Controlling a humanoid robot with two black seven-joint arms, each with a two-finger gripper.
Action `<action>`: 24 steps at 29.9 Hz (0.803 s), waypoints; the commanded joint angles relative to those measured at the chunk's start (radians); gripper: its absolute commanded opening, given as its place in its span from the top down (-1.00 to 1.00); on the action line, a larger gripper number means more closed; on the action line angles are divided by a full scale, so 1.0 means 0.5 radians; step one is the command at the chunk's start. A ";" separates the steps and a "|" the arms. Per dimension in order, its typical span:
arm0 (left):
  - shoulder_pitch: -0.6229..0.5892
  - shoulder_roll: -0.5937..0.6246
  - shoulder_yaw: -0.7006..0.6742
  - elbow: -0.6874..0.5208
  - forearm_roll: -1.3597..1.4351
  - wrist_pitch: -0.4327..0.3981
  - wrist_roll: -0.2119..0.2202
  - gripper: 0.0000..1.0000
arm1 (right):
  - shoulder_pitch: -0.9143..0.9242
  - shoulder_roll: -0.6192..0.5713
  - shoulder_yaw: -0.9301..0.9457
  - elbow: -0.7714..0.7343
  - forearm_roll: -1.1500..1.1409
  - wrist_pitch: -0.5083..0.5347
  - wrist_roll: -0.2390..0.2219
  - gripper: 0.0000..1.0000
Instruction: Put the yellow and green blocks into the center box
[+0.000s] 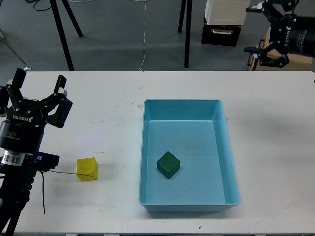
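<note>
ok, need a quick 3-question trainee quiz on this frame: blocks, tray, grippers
1. True or false: the green block lies inside the light-blue tray.
2. Where is the yellow block? A) in the tray B) on the table left of the tray C) held in a gripper
3. Which gripper is nearer the yellow block, and is it holding anything?

Key:
1. True.
2. B.
3. The left gripper; it is open and empty. The right gripper is open too, at the table's far right corner.
</note>
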 commanded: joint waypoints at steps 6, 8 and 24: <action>-0.003 0.004 0.000 0.006 0.003 0.027 -0.006 -1.00 | -1.255 0.192 1.185 0.151 0.214 0.015 0.319 -1.00; 0.003 0.007 0.000 0.003 0.003 0.027 -0.006 -1.00 | -1.614 0.339 1.476 0.292 0.241 0.015 0.337 -1.00; 0.034 0.013 -0.055 0.006 -0.013 -0.006 -0.086 -1.00 | -2.653 0.993 1.959 0.912 0.116 0.015 0.325 -1.00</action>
